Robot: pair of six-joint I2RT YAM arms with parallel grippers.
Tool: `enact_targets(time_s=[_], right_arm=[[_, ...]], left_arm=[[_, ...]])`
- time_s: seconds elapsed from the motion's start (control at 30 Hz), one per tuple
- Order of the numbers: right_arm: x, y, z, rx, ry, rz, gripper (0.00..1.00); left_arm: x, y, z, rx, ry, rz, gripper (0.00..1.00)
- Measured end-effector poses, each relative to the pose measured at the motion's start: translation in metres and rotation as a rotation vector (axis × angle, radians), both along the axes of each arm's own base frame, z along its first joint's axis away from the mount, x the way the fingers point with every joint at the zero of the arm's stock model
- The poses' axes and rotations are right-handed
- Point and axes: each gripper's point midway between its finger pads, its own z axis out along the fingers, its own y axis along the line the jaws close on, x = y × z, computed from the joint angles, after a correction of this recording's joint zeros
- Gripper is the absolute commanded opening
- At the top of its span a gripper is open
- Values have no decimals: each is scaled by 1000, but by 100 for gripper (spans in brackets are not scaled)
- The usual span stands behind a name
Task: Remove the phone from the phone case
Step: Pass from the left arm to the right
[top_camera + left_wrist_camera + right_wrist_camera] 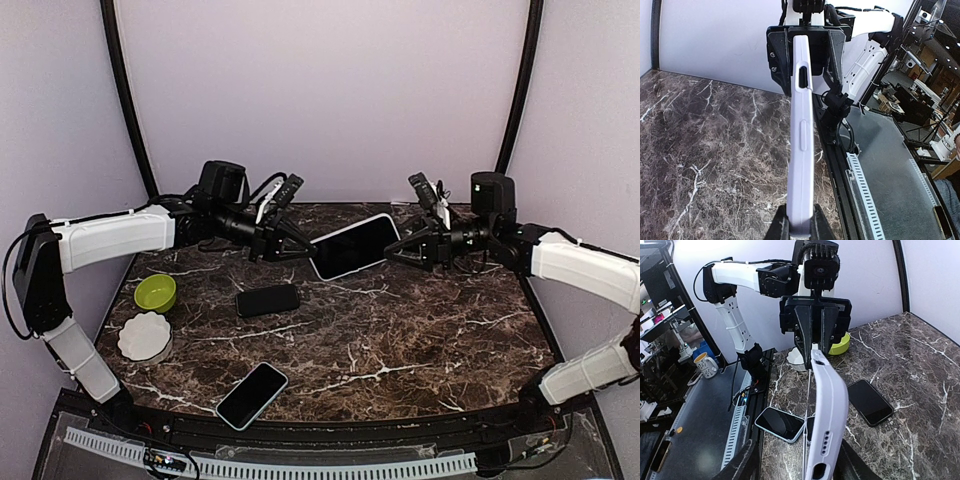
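Observation:
A phone in a pale lavender case (355,245) hangs in the air above the back of the marble table (400,340), between both grippers. My left gripper (298,247) is shut on the case's left end; in the left wrist view its fingers (800,227) clamp the case's edge (802,125). My right gripper (402,250) is at the right end. In the right wrist view its jaws (797,460) stand wider than the case (830,405), with only the right finger touching it. The case bows, and a thin phone edge (807,405) shows apart from it.
A bare black phone (267,300) lies on the table at centre left. A phone with a light-blue rim (252,395) lies near the front edge. A green bowl (155,292) and a white fluted dish (145,335) stand at the left.

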Motion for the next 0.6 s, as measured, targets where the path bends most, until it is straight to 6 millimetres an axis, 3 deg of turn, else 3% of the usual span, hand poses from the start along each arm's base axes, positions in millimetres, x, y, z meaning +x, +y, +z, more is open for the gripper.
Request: enact_targets(time_s=[0.2, 0.6], right_arm=[[2, 3, 0, 2, 27, 19, 40], [0, 6, 1, -10, 31, 29, 41]], left_arm=[[0, 0, 1, -3, 0, -2, 0], [-1, 1, -1, 4, 6, -6, 0]])
